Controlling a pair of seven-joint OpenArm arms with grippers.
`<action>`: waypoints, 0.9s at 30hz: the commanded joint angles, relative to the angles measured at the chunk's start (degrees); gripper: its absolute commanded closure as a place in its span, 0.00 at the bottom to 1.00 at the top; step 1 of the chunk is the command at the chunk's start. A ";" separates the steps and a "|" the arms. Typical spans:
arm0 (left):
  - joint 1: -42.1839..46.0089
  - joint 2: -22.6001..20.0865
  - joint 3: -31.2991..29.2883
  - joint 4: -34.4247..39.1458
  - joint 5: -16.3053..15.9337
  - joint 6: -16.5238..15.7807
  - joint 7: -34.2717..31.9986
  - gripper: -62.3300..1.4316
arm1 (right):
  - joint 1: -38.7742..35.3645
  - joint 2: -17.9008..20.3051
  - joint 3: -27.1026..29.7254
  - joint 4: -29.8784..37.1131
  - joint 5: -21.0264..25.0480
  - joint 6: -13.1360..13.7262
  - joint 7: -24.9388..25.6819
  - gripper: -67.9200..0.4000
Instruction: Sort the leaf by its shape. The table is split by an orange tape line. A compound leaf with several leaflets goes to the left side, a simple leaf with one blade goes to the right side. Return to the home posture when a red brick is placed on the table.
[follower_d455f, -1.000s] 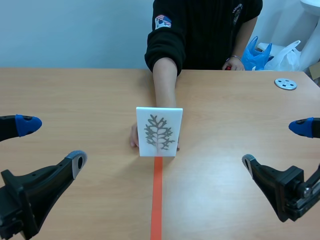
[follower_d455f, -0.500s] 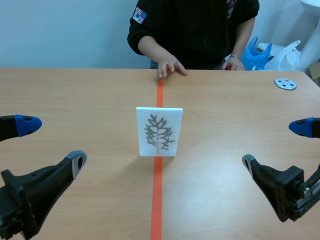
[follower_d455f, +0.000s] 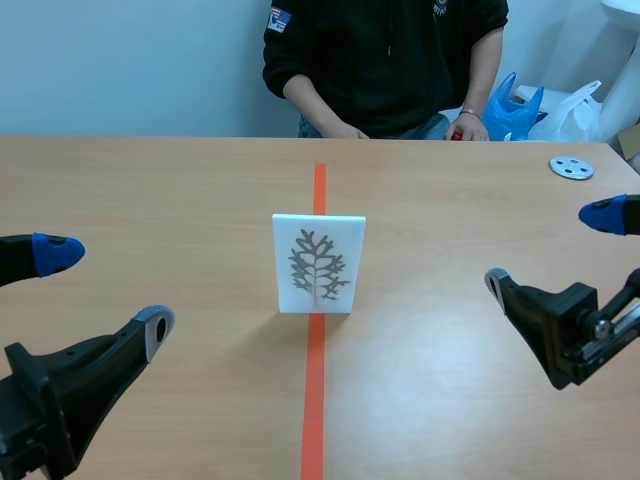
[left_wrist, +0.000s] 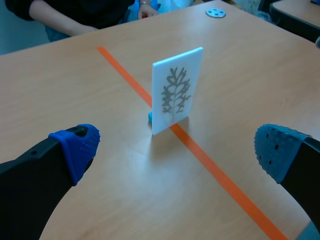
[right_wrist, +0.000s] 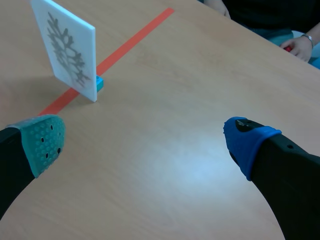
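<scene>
No legible text, number or brand name appears in any view.

The white card (follower_d455f: 319, 263), standing upright on the orange tape line (follower_d455f: 314, 400) of the tabletop (follower_d455f: 150, 200), carries one printed figure. It is a grey branched leaf with lobes set along a central stem, on the face turned toward the robot.

The person's dark sleeve (follower_d455f: 290, 55) bears a small patch (follower_d455f: 279, 17) in white, red and blue, too small to read. A pale print (follower_d455f: 440, 8) on the chest is likewise unreadable.
</scene>
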 joint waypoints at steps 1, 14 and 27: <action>-0.31 0.26 0.20 1.18 -0.33 -0.15 -0.11 0.00 | 1.49 0.72 0.42 -0.42 0.63 0.07 0.76 0.00; -0.31 0.26 0.20 1.18 0.31 -0.13 1.42 0.00 | 16.37 -0.70 -12.61 -13.68 0.31 0.15 0.92 0.00; -0.31 0.26 0.20 1.18 0.31 -0.13 1.62 0.00 | 33.83 -7.39 -26.60 -31.19 -5.60 2.05 4.72 0.00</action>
